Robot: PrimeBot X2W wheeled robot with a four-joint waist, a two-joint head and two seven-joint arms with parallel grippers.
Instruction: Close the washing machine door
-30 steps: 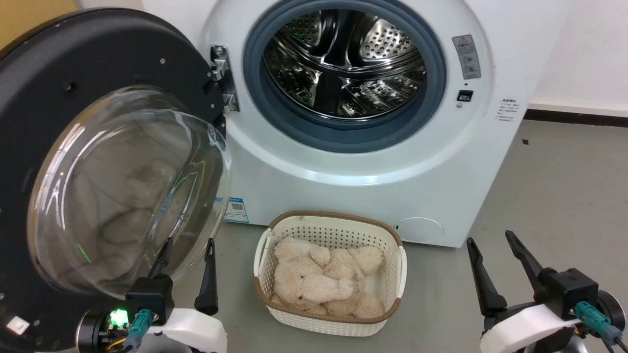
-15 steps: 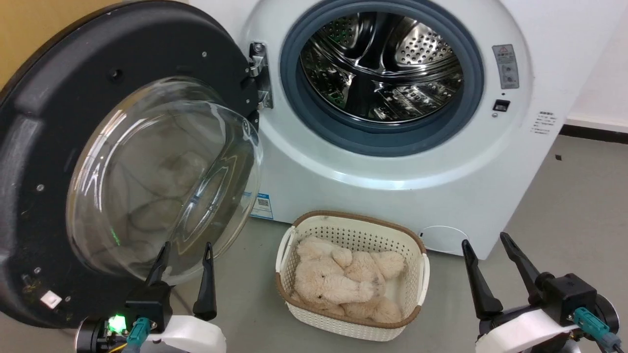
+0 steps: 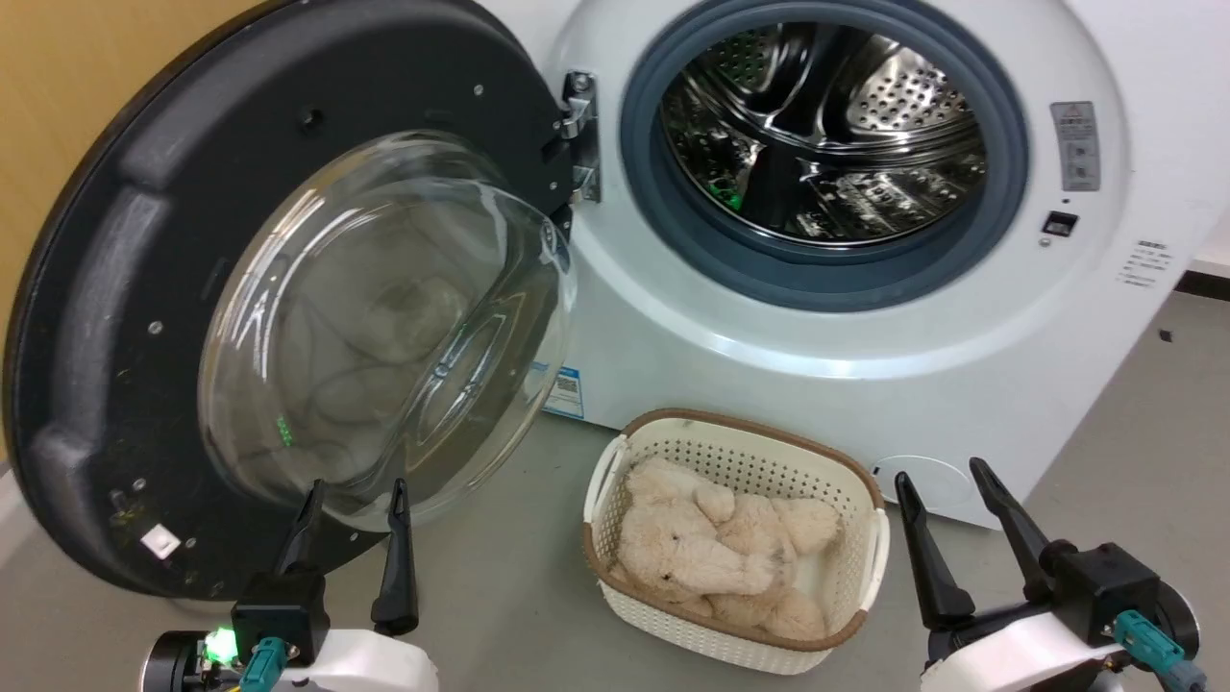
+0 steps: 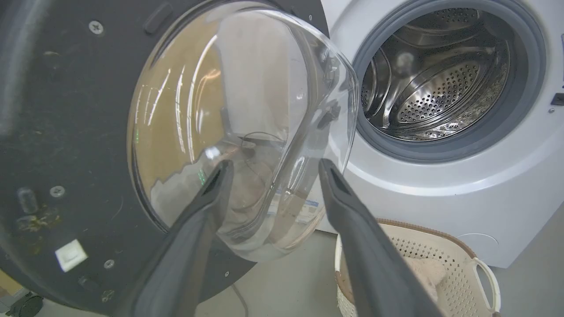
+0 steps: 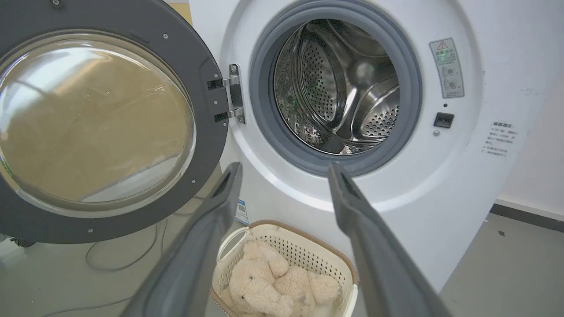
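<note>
Round black-rimmed glass washing machine door (image 3: 106, 317) wide open on white front-loading washing machine (image 3: 769, 356); left pincer (image 3: 356, 485), right pincer (image 3: 940, 471) both spread, empty.

The washing machine door (image 3: 115, 317) is rimmed in black. The washing machine (image 3: 750, 375) is finished in white, its gasket (image 3: 826, 284) in grey-blue. The hole-patterned cream basket (image 3: 759, 461) is edged in brown.

Grey floor (image 3: 519, 596), smooth and evenly lit. Ochre wall (image 3: 58, 115) stood at ten o'clock in head view. White wall (image 5: 546, 176) was at three o'clock, dark baseboard (image 5: 528, 219) along its foot. Pale cable (image 5: 110, 270) lay looped at eight o'clock.
</note>
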